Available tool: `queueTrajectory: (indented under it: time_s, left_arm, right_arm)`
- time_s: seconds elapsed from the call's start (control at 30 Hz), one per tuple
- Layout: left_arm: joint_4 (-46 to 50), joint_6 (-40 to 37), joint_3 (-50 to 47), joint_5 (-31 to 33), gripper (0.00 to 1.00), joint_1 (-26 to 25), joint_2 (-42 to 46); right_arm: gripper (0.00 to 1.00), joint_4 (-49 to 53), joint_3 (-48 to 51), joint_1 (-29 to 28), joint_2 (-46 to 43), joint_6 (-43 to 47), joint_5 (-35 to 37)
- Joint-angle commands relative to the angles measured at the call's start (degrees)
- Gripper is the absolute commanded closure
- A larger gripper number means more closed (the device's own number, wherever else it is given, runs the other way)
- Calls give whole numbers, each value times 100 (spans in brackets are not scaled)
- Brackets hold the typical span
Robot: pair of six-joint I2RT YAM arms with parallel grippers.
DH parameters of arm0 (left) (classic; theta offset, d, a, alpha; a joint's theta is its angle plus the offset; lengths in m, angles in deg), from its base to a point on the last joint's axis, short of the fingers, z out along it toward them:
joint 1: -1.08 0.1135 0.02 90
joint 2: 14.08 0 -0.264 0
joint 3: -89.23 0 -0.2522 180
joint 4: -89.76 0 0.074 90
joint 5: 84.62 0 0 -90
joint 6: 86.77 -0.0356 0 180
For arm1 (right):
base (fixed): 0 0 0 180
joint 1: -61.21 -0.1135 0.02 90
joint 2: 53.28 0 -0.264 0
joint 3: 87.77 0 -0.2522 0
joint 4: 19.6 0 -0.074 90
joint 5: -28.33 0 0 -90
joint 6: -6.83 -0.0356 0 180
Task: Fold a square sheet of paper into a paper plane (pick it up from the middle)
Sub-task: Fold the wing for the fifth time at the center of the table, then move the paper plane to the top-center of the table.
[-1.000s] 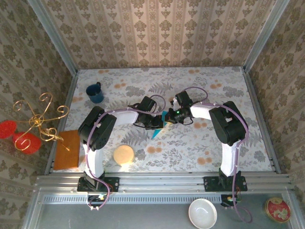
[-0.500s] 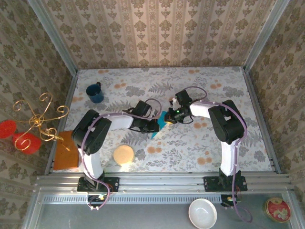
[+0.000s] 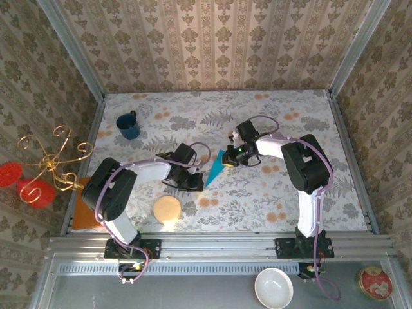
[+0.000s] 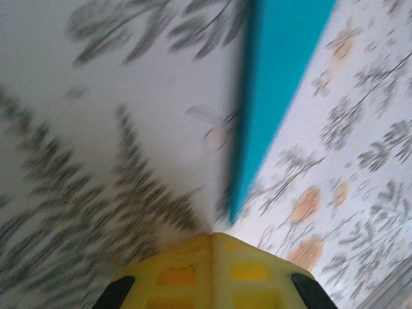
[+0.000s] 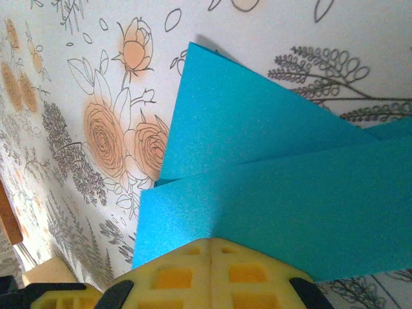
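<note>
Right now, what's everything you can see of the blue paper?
The paper is thin, plain, matte turquoise, folded into a narrow pointed dart with overlapping layers. It lies on the floral table mid-workspace, point toward the near left, wide end toward the far right. The right gripper, jaws shut, meets the wide end; whether it pinches the paper is unclear. The left gripper, jaws shut, sits by the point, contact unclear through blur.

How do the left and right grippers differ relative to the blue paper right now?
The right gripper overlaps the folded paper; the left gripper sits just off it. The right gripper is at its wide far end, the left gripper by its near pointed tip. Both are shut.
</note>
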Motion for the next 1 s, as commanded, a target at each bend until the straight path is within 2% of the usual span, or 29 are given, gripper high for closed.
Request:
queueTrajectory:
  time_s: [0.0, 0.07, 0.17, 0.23, 0.37, 0.43, 0.47, 0.57, 0.77, 0.97]
  left_arm:
    - [542, -216, -68, 75, 98, 217, 501]
    - [455, -170, -63, 33, 95, 347, 795]
    - [362, -136, -16, 168, 89, 563, 1122]
    - [181, -54, -23, 268, 85, 721, 1253]
    - [-351, 244, -146, 430, 71, 1021, 1369]
    - [-593, 350, -214, 512, 64, 1060, 1367]
    - [-700, 420, -256, 568, 61, 1243, 1361]
    - [-948, 516, -321, 702, 51, 1353, 1332]
    - [-1014, 435, -440, 1125, 31, 1403, 1337]
    - [-1023, 352, -584, 1218, 21, 1438, 1334]
  right_arm:
    - [92, 516, -14, 34, -266, 69, 416]
    - [87, 552, -29, -37, -634, 79, 334]
    - [72, 751, -32, -134, -1148, -10, 582]
    - [61, 911, -14, -241, -1387, -119, 903]
    - [48, 1554, -198, -588, -1492, -398, 1973]
    - [46, 1925, -342, -776, -1431, -656, 2526]
    - [45, 2048, -417, -867, -1385, -819, 2773]
    - [43, 2250, -634, -1128, -1193, -1282, 3277]
    - [42, 2530, -1302, -1589, -496, -1799, 3734]
    - [38, 2820, -1962, -1867, 143, -1915, 4084]
